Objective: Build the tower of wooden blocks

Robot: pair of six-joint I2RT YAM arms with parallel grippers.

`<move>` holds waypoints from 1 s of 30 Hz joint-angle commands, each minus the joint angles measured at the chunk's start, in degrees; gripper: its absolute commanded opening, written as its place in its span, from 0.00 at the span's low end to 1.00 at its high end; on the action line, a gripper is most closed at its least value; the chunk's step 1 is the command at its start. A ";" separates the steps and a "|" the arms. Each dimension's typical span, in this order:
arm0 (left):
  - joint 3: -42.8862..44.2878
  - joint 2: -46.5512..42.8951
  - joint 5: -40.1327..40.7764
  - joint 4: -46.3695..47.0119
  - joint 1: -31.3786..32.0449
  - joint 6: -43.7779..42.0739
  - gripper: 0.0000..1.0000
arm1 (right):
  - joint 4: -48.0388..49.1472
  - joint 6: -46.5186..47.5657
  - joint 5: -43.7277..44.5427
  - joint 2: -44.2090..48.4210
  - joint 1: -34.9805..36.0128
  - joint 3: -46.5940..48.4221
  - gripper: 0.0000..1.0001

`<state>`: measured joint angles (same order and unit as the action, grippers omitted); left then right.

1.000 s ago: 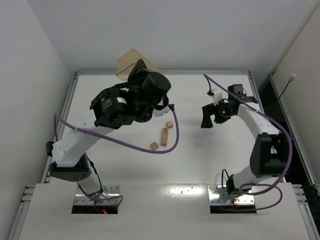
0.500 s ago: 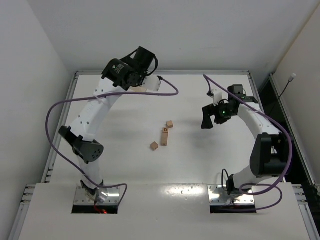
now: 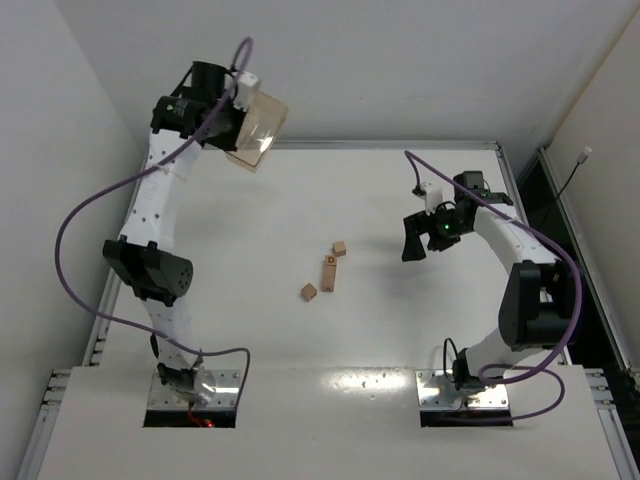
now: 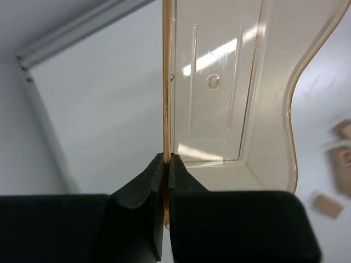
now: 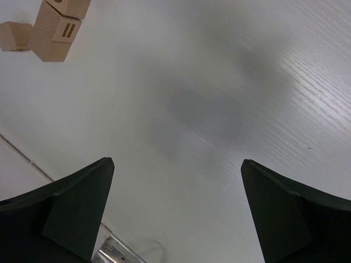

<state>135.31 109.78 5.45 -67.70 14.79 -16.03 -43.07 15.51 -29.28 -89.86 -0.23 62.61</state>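
The wood block tower (image 3: 328,273) is a slim short column of light-tan cubes at the table's middle. I cannot tell if it stands or lies. One loose cube (image 3: 340,248) sits just behind it and another (image 3: 309,292) to its front left. My left gripper (image 3: 232,125) is raised high over the back-left corner, shut on the wall of a translucent tan tray (image 3: 257,130). In the left wrist view the fingertips (image 4: 159,172) pinch that tray wall (image 4: 166,82). My right gripper (image 3: 412,240) is open and empty, low over the table right of the blocks. The cubes (image 5: 55,24) show at the right wrist view's top left.
A metal rail (image 3: 330,145) runs along the table's back edge, with walls close behind and on the left. The left arm's purple cable (image 3: 75,235) loops out over the left edge. The blocks (image 4: 329,204) show blurred at the left wrist view's right edge.
My left arm has swung from behind the blocks down and left to the far left corner, carrying the tray with it. The blocks and my right arm have not moved.
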 commanded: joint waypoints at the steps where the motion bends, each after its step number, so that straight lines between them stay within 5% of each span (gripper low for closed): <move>1: -4.33 -2.64 -12.56 11.00 -7.83 26.99 0.00 | -0.35 1.19 -2.28 -0.66 0.41 2.34 1.00; 6: -17.67 -8.42 -4.33 21.71 -10.48 38.34 0.00 | -0.35 1.19 -2.28 -0.66 0.41 2.34 1.00; 9: -16.84 -7.13 4.29 22.44 -11.18 36.87 0.00 | 0.26 1.19 -2.28 -0.66 0.41 2.34 1.00; 15: -17.53 -2.47 -1.75 19.10 -20.05 33.87 0.00 | 0.27 1.19 -2.28 -1.19 0.41 2.34 1.00; 19: -19.20 0.34 2.27 18.40 -25.23 34.40 0.00 | 0.27 1.19 -2.28 -1.71 0.41 2.34 1.00; 30: -18.76 10.00 5.01 17.16 -27.18 33.17 0.00 | -0.26 1.19 -2.28 -3.56 0.41 2.87 1.00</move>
<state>114.87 117.91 10.15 -51.44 -12.78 17.15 -43.83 15.53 -29.67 -92.95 -0.23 63.05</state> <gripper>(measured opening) 0.009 0.994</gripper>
